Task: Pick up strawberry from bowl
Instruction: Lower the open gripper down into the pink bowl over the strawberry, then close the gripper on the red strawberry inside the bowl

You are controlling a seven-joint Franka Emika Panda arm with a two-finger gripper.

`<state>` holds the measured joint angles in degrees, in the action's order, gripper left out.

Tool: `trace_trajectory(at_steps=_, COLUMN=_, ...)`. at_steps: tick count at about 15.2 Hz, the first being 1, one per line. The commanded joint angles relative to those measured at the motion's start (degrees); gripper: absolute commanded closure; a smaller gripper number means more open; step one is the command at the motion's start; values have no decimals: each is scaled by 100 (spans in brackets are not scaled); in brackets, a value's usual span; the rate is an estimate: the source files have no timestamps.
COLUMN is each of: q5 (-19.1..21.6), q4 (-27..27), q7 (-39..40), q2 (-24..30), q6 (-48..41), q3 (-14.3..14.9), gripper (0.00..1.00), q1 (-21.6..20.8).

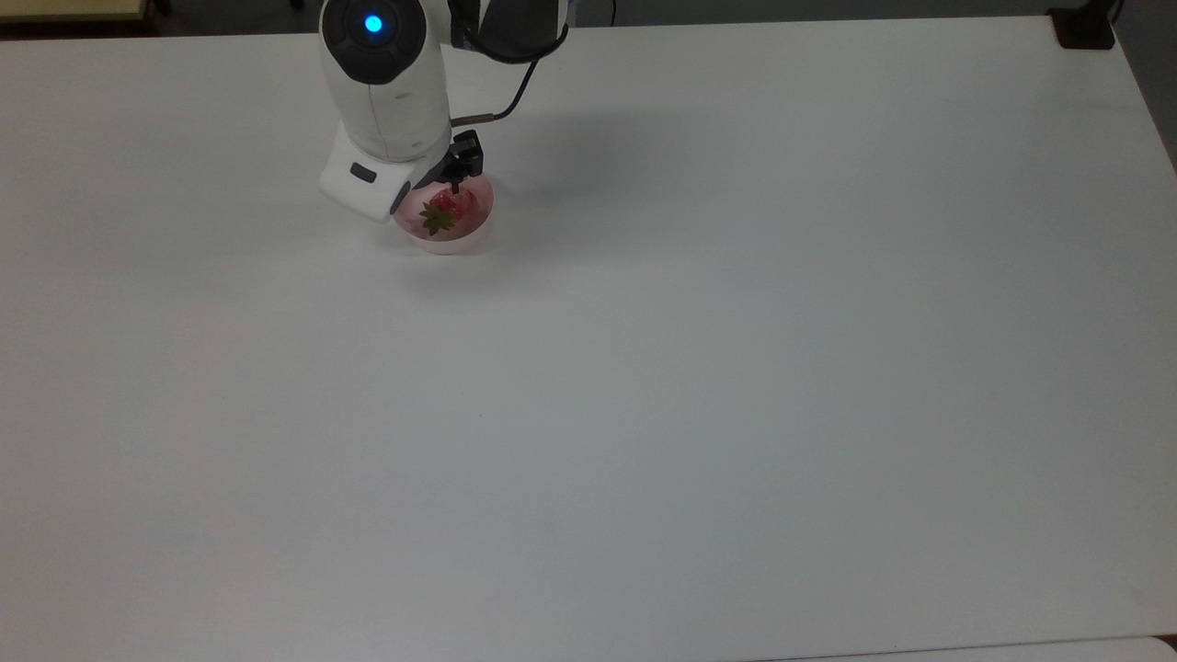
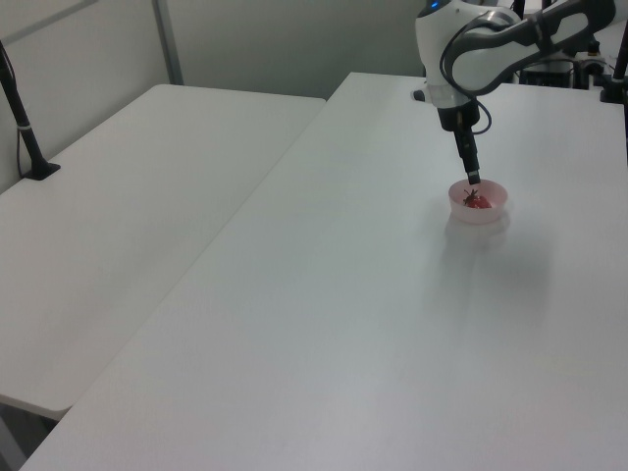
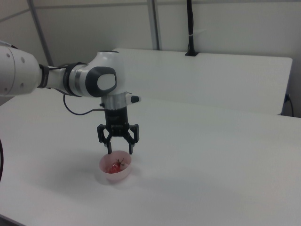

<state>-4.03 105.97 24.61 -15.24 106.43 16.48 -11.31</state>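
Note:
The pale pink bowl stands on the white table near the top view's upper left, with the red strawberry and its green cap lying inside. In the right view my gripper hangs open just above the bowl, one fingertip over each side of the rim, and the strawberry lies below the gap. In the left view the gripper reaches down to the rim of the bowl above the strawberry. In the top view the white wrist covers the bowl's left edge and one dark finger shows.
A second white table adjoins on the left view's left, with a black post at its edge. A dark object sits at the table's corner at the top view's upper right. Broad bare tabletop lies around the bowl.

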Motion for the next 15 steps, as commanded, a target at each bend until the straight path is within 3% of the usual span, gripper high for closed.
trace_trajectory(at_steps=1, q5=-142, q4=424, q7=167, q2=224, q6=263, q3=145, gripper=21, q1=-222)
trace_trajectory(at_steps=10, q5=-362, q4=987, q7=132, q2=162, q6=923, q3=145, gripper=21, q1=-345)
trace_trajectory(at_steps=12, q5=-362, q4=1005, q7=132, q2=162, q6=941, q3=145, gripper=27, q1=-346)
trace_trajectory(at_steps=15, q5=-415, q4=1101, q7=123, q2=153, q6=1063, q3=136, gripper=29, q1=-354)
